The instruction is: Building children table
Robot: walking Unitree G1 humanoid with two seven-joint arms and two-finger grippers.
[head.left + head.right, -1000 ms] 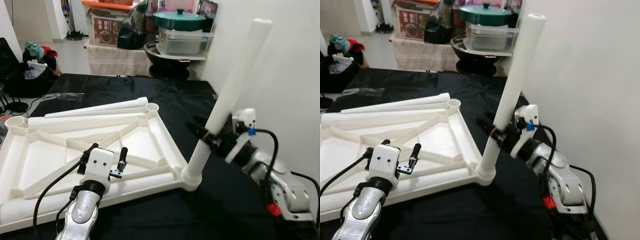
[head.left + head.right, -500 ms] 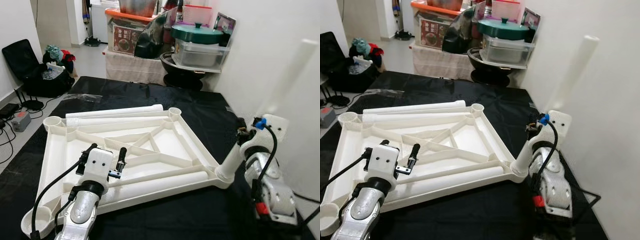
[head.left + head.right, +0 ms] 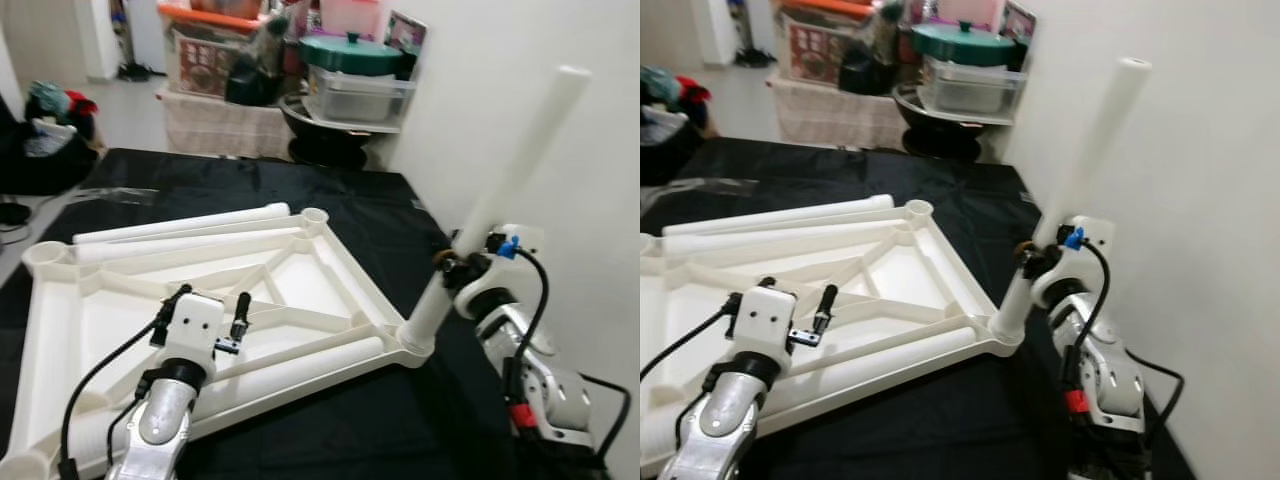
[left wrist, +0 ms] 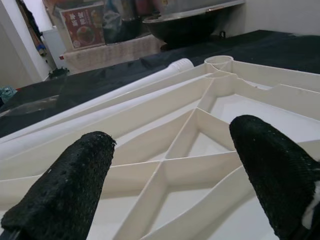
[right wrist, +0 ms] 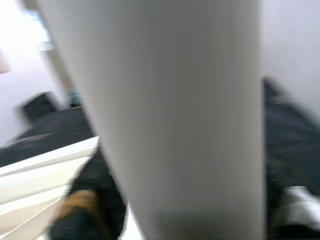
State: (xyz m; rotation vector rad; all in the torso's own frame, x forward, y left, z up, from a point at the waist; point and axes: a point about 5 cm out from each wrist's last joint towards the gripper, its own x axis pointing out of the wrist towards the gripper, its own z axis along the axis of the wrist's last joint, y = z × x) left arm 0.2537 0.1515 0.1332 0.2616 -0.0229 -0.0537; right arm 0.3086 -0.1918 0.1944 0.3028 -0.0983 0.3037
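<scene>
Nearest me, the left gripper point(image 3: 207, 311) hovers released above the upturned white tabletop point(image 3: 300, 265), its 2 fingers spread wide. At the tabletop's right near corner socket point(image 3: 415, 347), the right gripper point(image 3: 452, 262) clenches the white leg point(image 3: 505, 178) low down. The leg's long axis leans away from the tabletop toward the wall, so it looks to need righting to seat squarely; 2 loose legs point(image 3: 185, 222) lie along the tabletop's far edge.

The upturned tabletop point(image 3: 300, 270) is plain cream-white, as is the leg point(image 3: 505, 195). The table cloth point(image 3: 340, 200) beneath is solid black. At twelve o'clock, a pot lid point(image 3: 355, 48) is dark green, a bin lid point(image 3: 205, 17) orange.
</scene>
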